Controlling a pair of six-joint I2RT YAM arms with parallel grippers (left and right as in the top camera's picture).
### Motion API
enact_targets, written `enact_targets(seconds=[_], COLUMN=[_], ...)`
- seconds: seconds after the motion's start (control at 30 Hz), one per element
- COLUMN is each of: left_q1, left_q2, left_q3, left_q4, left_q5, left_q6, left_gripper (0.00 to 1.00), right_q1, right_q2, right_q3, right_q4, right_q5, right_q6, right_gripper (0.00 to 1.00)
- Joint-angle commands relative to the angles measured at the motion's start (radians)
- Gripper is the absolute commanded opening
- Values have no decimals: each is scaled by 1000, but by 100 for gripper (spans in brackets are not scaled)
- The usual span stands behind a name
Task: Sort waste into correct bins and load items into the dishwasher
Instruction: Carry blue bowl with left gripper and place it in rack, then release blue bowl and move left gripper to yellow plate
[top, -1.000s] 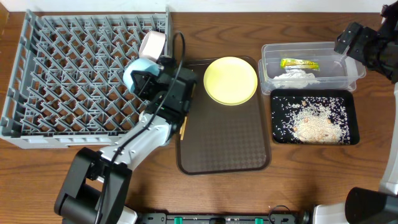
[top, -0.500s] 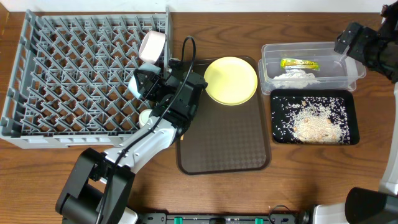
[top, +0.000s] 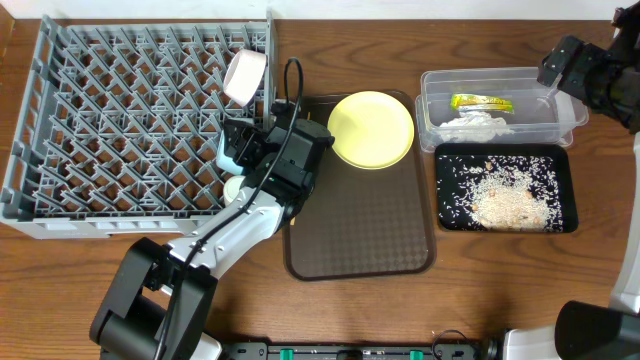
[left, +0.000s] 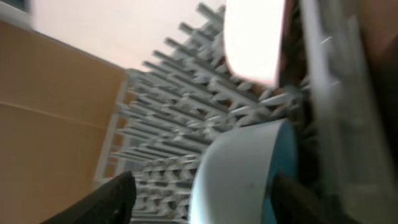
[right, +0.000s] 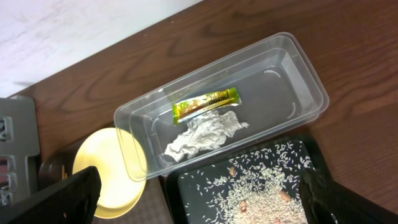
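Observation:
The grey dishwasher rack fills the left of the table. A pinkish-white bowl stands on edge at its right side. In front of it a light blue bowl stands on edge among the pegs. My left gripper is open astride it, the left finger apart from the bowl. A small white cup shows just below. The yellow plate lies on the brown tray. My right gripper hangs open and empty over the bins.
The clear tub holds the yellow-green wrapper and crumpled paper. The black tray in front of it holds rice scraps. The brown serving tray lies mid-table, next to the rack.
My left gripper has opened and let go of the light blue bowl. The bowl came down toward the rack's front right as the arm shifted right. The right arm has not moved.

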Motion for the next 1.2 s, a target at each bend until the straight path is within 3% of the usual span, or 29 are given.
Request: enact_targets(seconds=[0.0,0.2,0.33,0.5,0.73,0.9,1.03,1.17], left_q1=[8,16,15,14,40,33,14,-8], left_q2=[8,-21,-56,-39,72,166,230,284], left_q3=[6,121,232,497,706,706,705,705], left_q4=[12,14,-64,-454,-735,-747,-713,-681], left_q5=[65,90,231,565,860,1063,1111,1161], left_q6=[-115,-111,-127,-360,-646,-737,-742,-837], left_gripper=[76,89,92,92,93,93,93,90], right_q1=[-2,-2,-2,-1,-1,-1,-1,-1], right_q2=[5,5,5,5,5,5,5,5], right_q3=[10,10,10,10,10,10,10,10], right_q4=[-2,-2,-2,-2,-2,-2,-2,-2], right_q5=[-5,-5,-5,-5,-5,-5,-5,-5], right_q6=[6,6,6,6,6,6,6,6], right_gripper=[99,99,99,99,99,99,99,99])
